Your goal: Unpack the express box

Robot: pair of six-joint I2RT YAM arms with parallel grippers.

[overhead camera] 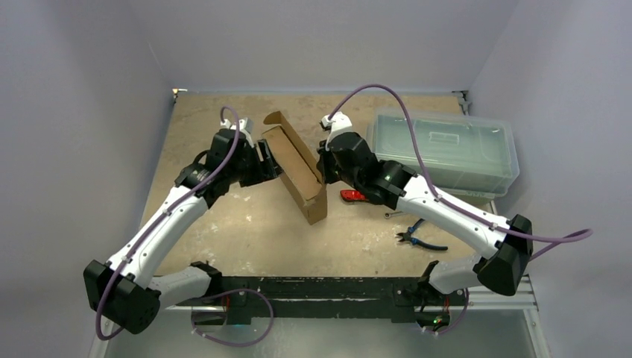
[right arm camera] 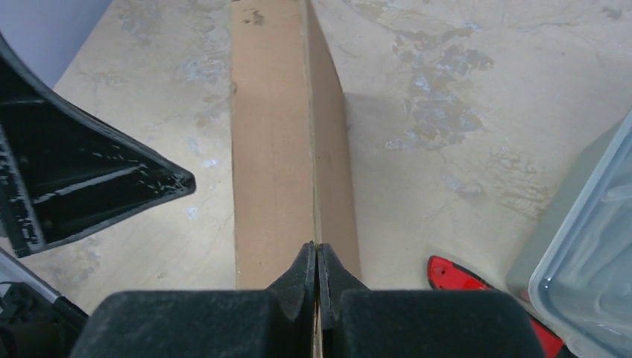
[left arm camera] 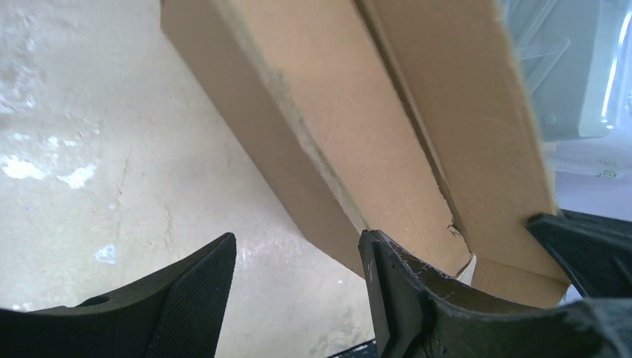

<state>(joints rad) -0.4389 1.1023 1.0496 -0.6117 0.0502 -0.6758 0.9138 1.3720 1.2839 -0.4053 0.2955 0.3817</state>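
The right gripper is pinching the box's thin upper edge, its fingers pressed together. The left gripper is hanging spread, one finger against the box's side. The box is standing on edge mid-table, on scuffed beige between pale walls. Its long axis is running from 11 to 5 o'clock.

Top view high above, looking down, both wrist views close, sharing the express box
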